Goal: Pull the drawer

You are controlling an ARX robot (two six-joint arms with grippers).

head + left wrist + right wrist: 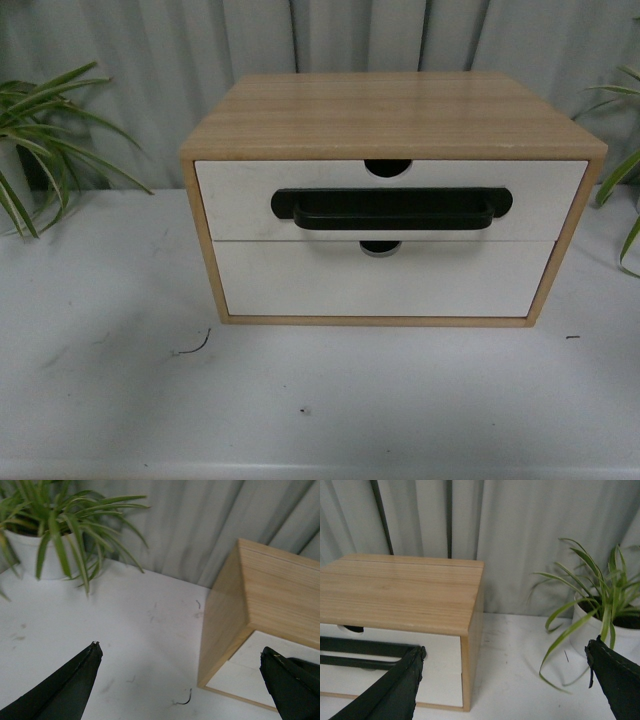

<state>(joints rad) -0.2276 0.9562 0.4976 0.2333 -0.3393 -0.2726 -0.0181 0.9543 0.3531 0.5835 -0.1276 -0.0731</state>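
White tabletop; drawer flush (interior hidden); left tool, right tool spread wide.

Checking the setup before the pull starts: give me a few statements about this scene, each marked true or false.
1. The drawer with the black handle is the upper one. True.
2. That drawer is pulled out. False: it sits shut in the cabinet.
3. The left gripper grips the handle. False: it is open, holding nothing.
4. The right gripper is open. True.
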